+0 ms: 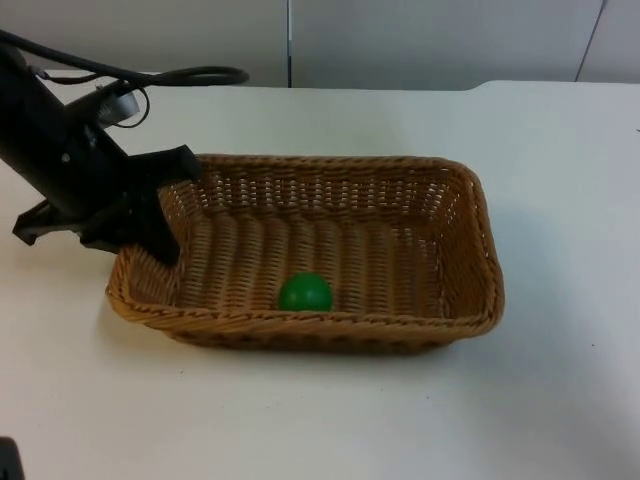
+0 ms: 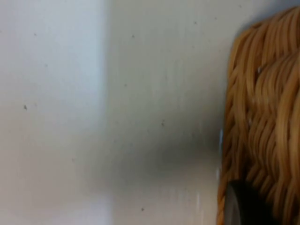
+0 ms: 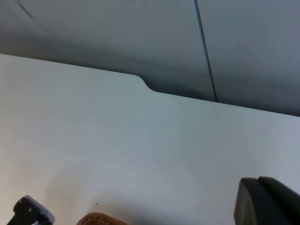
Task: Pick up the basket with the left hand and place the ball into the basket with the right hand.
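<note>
We see the white table [image 1: 560,180] running back to the grey partition wall [image 1: 420,40], and on it the wicker basket [image 1: 400,200], the largest thing here, sitting flat near the middle with its long side facing us; we judge it rests on the surface rather than being lifted, since its shadow hugs its base. At about 9 o'clock of the basket, the left gripper [image 1: 165,210] straddles the short end wall, 1 finger reaching inside toward 10 o'clock and the other on the outer side, so it stands wide open around the rim, which is why the weave looms so close in the left wrist view [image 2: 262,122] with a dark fingertip [image 2: 246,206] against it. The green ball [image 1: 304,292] already lies inside, on the floor of the basket against the near wall at about 6 o'clock, so we judge the placing done. In the right wrist view, the right arm looks out over the table, with a dark piece of the right gripper [image 3: 267,201] in sight; we cannot tell whether it is released or clenched, and it holds nothing we can see.
</note>
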